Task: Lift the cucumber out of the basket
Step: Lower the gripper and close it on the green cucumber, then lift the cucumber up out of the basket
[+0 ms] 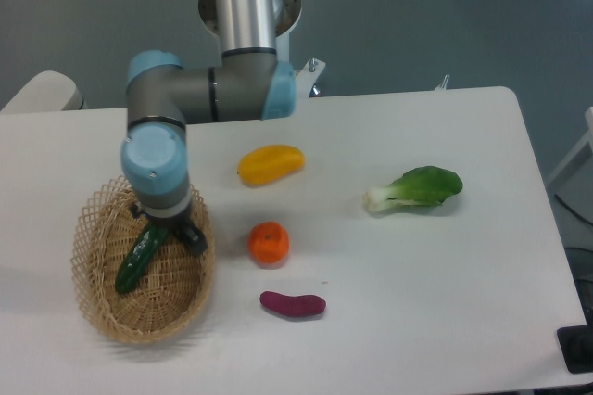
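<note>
Robot lab: white table (445, 284), pedestal-mounted arm (243, 33)

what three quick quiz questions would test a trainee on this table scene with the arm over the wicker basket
1. True or false: the dark green elongated cucumber lies inside the light tan woven wicker basket.
2. Which item lies nearest the round orange fruit? A. leafy green bok choy B. short purple sweet potato C. white table's far corner
3. Fill in: the two-finger gripper is over the ____.

Key: 1 true. 2 B. 3 basket, above the cucumber's upper end, fingers spread.
</note>
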Available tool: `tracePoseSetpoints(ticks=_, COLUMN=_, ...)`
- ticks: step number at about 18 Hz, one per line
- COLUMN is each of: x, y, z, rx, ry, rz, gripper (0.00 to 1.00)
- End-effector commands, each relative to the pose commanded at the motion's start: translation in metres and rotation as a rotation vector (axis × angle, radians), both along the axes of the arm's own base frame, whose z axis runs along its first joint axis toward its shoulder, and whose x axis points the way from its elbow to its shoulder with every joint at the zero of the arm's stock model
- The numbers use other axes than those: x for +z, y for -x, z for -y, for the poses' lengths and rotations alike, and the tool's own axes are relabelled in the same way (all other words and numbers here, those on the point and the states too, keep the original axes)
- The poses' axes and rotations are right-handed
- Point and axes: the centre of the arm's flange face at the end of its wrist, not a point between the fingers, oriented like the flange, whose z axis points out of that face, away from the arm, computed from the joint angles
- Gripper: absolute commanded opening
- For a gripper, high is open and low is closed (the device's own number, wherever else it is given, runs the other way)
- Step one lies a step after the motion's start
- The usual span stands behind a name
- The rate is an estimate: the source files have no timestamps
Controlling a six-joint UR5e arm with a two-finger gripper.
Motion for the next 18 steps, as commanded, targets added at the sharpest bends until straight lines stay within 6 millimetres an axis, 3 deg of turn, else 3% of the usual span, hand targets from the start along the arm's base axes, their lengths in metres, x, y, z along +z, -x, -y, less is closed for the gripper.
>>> tracePoseSetpoints(ticks=4, x=-0.009, y=-0.018, z=-0.004, rx=0.047, ry=-0.012, rz=-0.015, gripper=1.00)
tracePoseSetpoints(ticks=8, x=-0.018, y=-0.020, z=-0.013, rx=0.104, ry=-0.042, rz=-0.034, gripper=0.99)
tracePoseSetpoints(ticks=9, x=-0.018, y=-0.021, z=-0.015, rx=0.107, ry=-0.046, rz=-0.035, gripper=0.85)
tracePoseSetpoints(ticks=11, x=-0.018, y=-0.019, z=-0.015, rx=0.114, ry=-0.045, rz=-0.037, gripper=0.72)
tracePoseSetpoints(ticks=14, x=-0.024, y=-0.019, z=-0.019, rx=0.175, ry=-0.037, rz=-0.059, gripper=0.61)
tracePoseSetpoints(ticks=17, x=-0.024, y=-0.019, z=-0.021, rx=0.174, ry=-0.044, rz=-0.073, gripper=0.24)
tracePoseSetpoints(ticks=18, x=-0.024, y=-0.019, z=-0.021, rx=0.174, ry=-0.045, rz=-0.076, gripper=0.18)
